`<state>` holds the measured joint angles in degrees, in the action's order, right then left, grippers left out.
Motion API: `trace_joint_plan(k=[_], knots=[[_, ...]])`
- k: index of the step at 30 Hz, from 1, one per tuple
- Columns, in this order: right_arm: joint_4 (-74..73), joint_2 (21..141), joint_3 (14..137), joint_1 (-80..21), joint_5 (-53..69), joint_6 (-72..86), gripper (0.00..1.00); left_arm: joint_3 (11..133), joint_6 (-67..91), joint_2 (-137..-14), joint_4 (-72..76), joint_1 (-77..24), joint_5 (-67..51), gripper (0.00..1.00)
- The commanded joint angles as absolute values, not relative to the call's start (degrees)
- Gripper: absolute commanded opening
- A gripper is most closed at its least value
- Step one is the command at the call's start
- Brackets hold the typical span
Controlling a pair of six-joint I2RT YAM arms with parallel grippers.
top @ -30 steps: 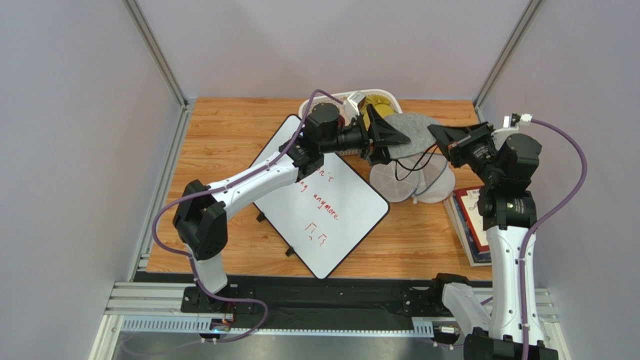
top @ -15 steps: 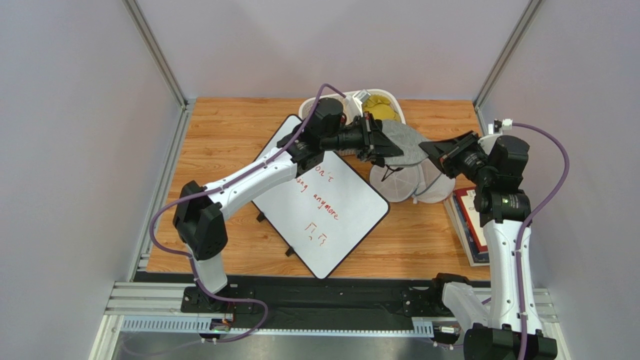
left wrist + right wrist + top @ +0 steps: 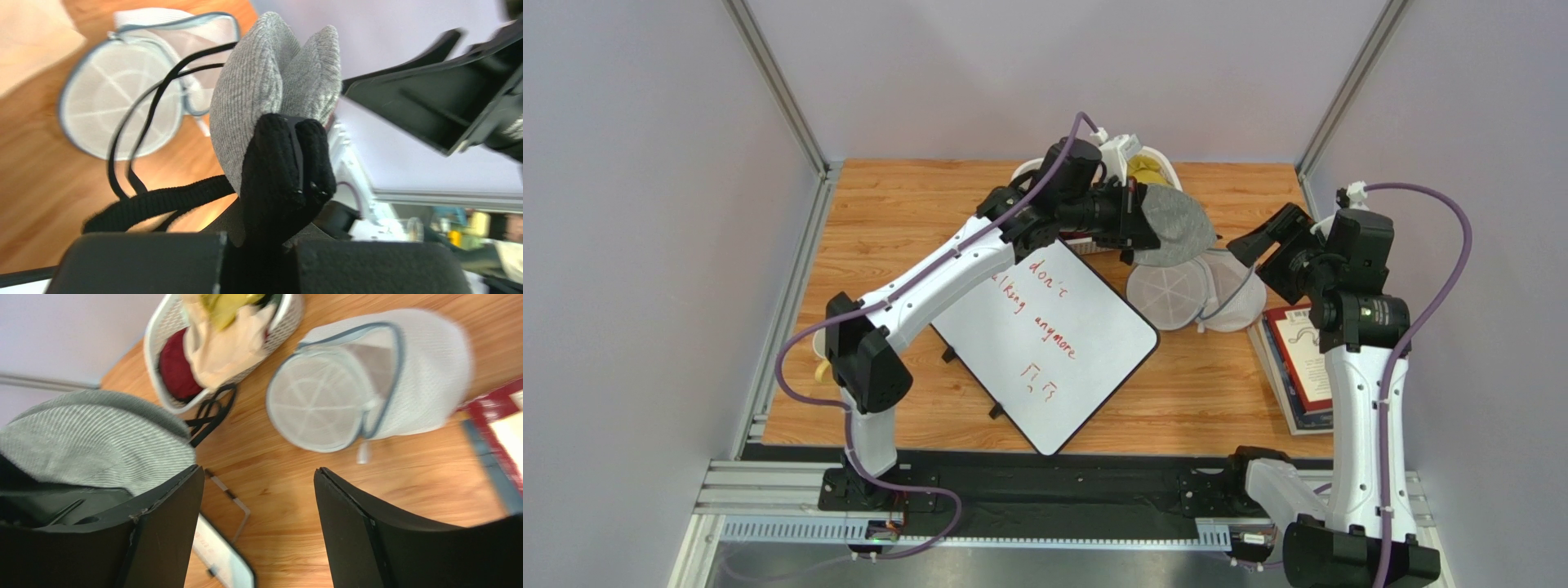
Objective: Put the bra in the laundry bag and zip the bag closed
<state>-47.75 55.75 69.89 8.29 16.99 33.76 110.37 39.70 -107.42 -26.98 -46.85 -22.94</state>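
Note:
The bra (image 3: 1169,226) hangs above the table's far middle, two grey padded cups (image 3: 270,92) folded together, black straps (image 3: 132,153) dangling. My left gripper (image 3: 1133,223) is shut on the bra's black edge (image 3: 285,171), seen between its jaws (image 3: 261,257) in the left wrist view. My right gripper (image 3: 1269,240) stands open to the right of the bra, holding nothing (image 3: 258,471). The laundry bag (image 3: 1198,289) lies below on the wood, a white mesh pouch with its grey zipper rim (image 3: 344,386) unzipped and its flap folded back (image 3: 116,104).
A white slotted basket (image 3: 1136,162) with yellow and dark red garments (image 3: 178,361) stands at the back. A whiteboard (image 3: 1051,331) with red writing lies left of the bag. Books (image 3: 1298,361) lie at the right edge.
My left gripper closed on the bra and lowered it a little. My right gripper let go of the bra, opened, and drew away to the right.

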Motion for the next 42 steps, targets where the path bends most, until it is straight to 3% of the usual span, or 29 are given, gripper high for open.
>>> trace_joint_plan(k=[1, 14, 23, 24, 27, 42], knots=[[-50.8, 59.14, 72.95, 8.26, 3.62, 25.14, 0.72, 118.1, 28.23, -111.25, -37.34, -47.2, -20.48, 0.0], [-46.85, 75.49, 72.07, 8.26, 0.17, 21.53, 0.72, 126.9, 25.22, -120.93, -39.55, -47.46, -24.96, 0.0], [-40.25, 81.55, 70.14, 8.26, 0.09, 23.03, 0.54, 129.46, 29.0, -126.38, -37.36, -47.64, -23.03, 0.0], [-40.34, 81.91, 70.22, 8.26, -1.83, 22.68, 0.46, 129.46, 29.35, -126.91, -37.09, -47.64, -22.77, 0.0], [-40.52, 82.79, 70.14, 8.17, -2.46, 22.68, 0.41, 129.38, 30.5, -128.05, -36.04, -47.9, -22.76, 0.0], [-36.48, 88.77, 70.14, 7.82, -2.28, 21.8, 0.41, 131.22, 34.54, -135.17, -29.27, -48.87, -20.92, 0.0]])
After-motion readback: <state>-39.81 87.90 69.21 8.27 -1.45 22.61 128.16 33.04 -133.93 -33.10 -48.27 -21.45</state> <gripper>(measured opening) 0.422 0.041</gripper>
